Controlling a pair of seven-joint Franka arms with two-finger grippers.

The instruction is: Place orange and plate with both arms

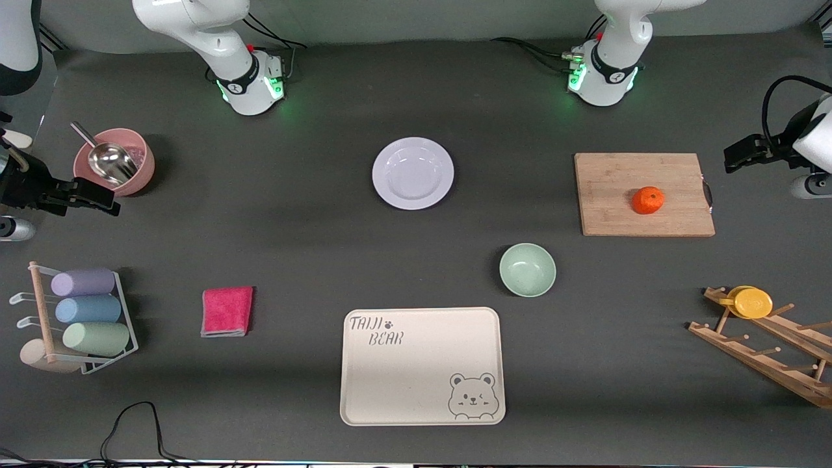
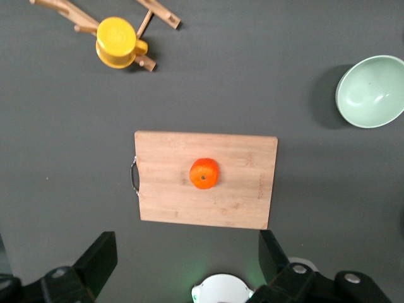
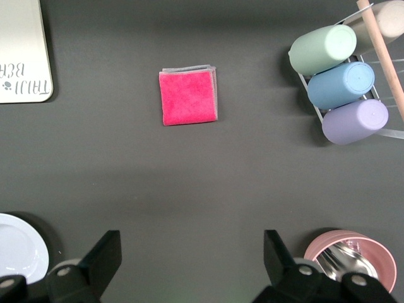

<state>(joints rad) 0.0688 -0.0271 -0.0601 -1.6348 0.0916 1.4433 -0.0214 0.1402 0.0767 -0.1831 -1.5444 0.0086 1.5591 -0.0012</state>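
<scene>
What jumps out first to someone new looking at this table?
The orange, bright on a wooden cutting board toward the left arm's end. Next the pale plate mid-table, with a cream bear tray nearer the front camera. The pink cloth lies beside that tray, toward the right arm's end.

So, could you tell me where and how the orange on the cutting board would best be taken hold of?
Probably from straight above, fingers closing across the widest part of the orange. It sits alone on the flat cutting board with its stem dimple facing up, so nothing crowds its sides and a level pinch should not roll it. The left hand is open above the board and seems best placed.
</scene>
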